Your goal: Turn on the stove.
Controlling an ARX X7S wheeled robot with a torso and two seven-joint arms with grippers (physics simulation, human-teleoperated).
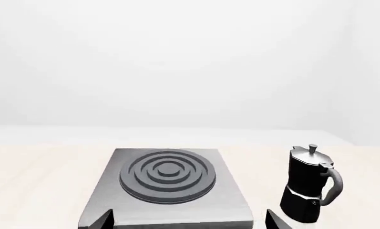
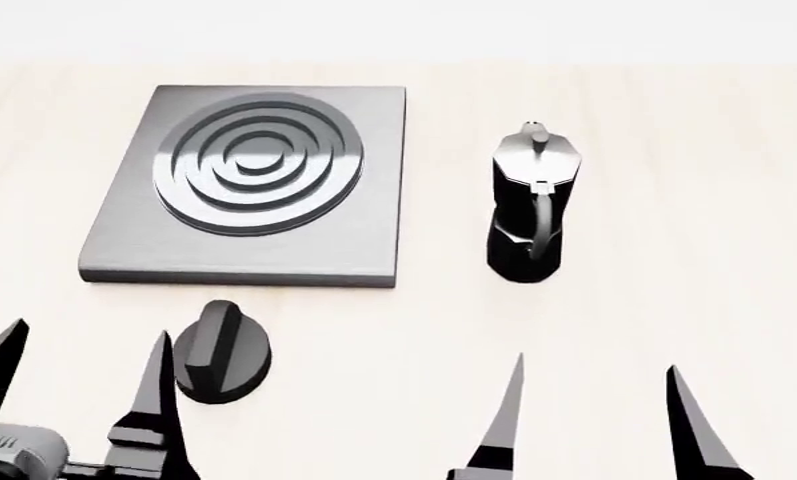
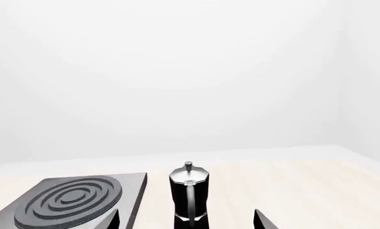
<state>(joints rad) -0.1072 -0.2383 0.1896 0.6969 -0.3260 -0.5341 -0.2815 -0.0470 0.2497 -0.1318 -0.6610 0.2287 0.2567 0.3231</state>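
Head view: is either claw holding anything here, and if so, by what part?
Nothing is held. The left claw and right claw are both open over the table, with the knob just beside the left one, untouched.

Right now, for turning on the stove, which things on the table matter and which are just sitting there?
Part of the job:
stove, burner rings dark
knob, in front of the stove
left gripper, open, nearest the knob

Just lying about:
moka pot, upright beside the stove

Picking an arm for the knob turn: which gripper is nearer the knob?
Left. The left gripper sits open just beside the knob, one finger nearly touching; the right gripper, also open, is farther off, below the moka pot.
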